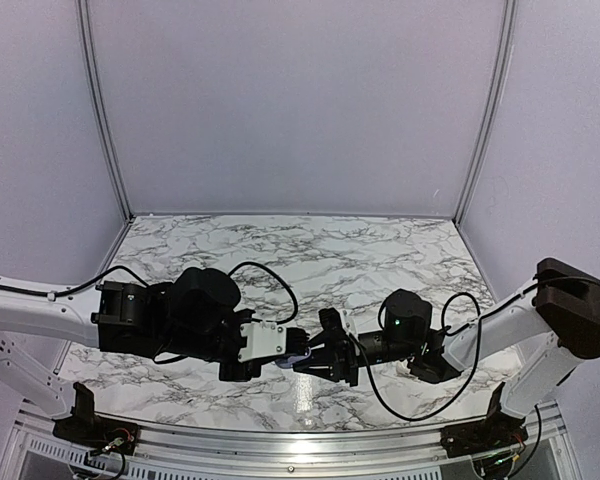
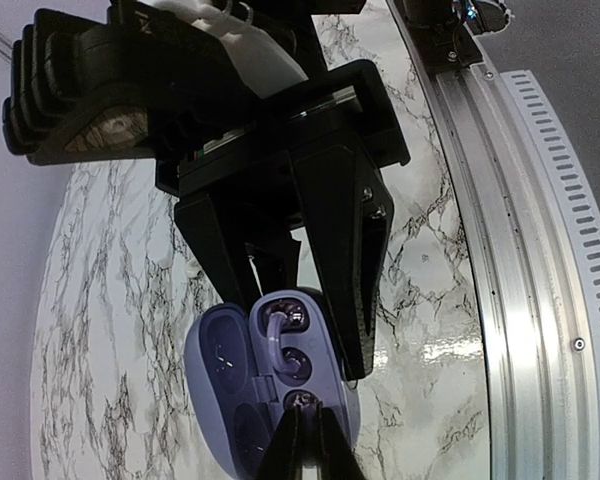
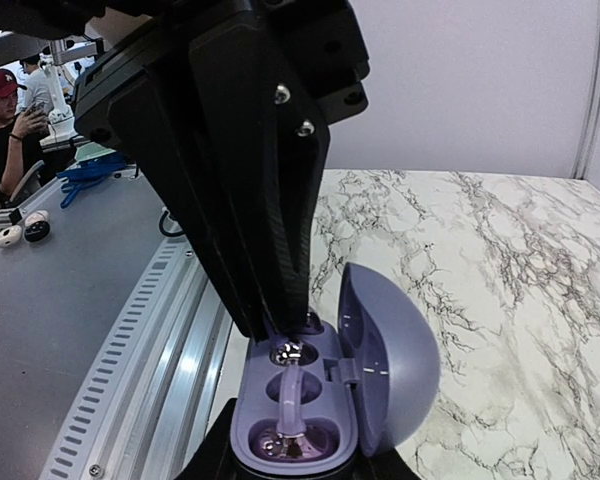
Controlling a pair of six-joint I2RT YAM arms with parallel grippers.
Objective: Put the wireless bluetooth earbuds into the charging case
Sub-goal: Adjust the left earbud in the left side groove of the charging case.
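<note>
The purple charging case [image 2: 215,360] is open, with its lid swung to the side. It also shows in the right wrist view [image 3: 390,350]. My right gripper [image 2: 305,340] straddles the case's base and is shut on it, a finger on each long side. A shiny grey earbud [image 3: 287,352] sits in the well nearest the right fingers. Another shiny piece [image 3: 280,443] lies in the opposite end well, and a purple curved strip runs between them. My left gripper [image 2: 310,412] has its tips close together over that end well. Whether they pinch anything is hidden. In the top view the two grippers meet at the table's near middle [image 1: 305,355].
The marble table [image 1: 310,250] stretches behind the grippers. A metal rail [image 2: 520,300] runs along the near edge, close to the case. White booth walls stand at the back and sides. A person [image 3: 0,110] sits at a bench beyond the rail.
</note>
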